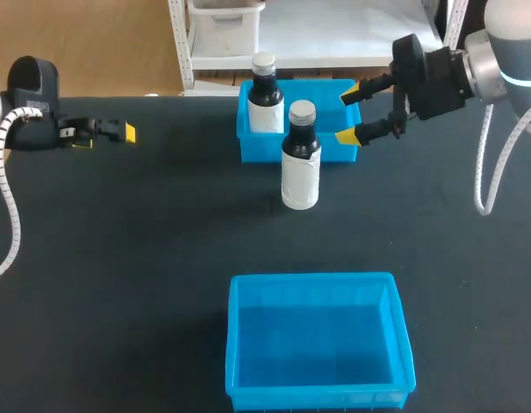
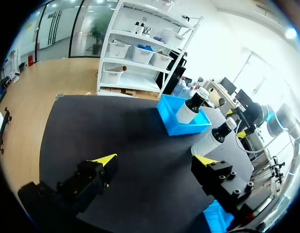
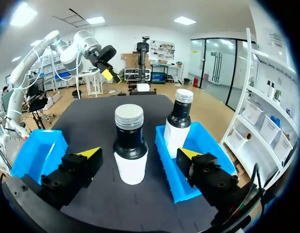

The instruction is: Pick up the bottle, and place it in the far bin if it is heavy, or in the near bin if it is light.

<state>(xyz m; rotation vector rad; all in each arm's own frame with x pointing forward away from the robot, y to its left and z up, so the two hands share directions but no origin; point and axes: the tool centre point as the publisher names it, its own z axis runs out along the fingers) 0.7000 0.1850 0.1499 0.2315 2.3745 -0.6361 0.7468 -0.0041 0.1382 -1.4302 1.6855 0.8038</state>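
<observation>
The bottle (image 1: 300, 159) stands up straight on the black table (image 1: 145, 241), just in front of the far bin (image 1: 256, 146). It has a dark top part, a white label and a grey cap. It is very close to the far bin's front wall, but I cannot tell if it touches.

The right gripper (image 1: 348, 115) hangs by the far bin's right end. Its two yellow fingers are spread wide and hold nothing. The bottle is just ahead of it, in line with the gap between the fingers, and neither finger touches it.

A second bottle (image 1: 265, 96) of the same kind stands inside the far bin, at its left end.

The left gripper (image 1: 106, 136) is well away from the far bin, off to its left over the table. Its fingers are wide apart too, with nothing in them.

The near bin (image 1: 317, 397) sits well in front of the far bin, and nothing is in it.
</observation>
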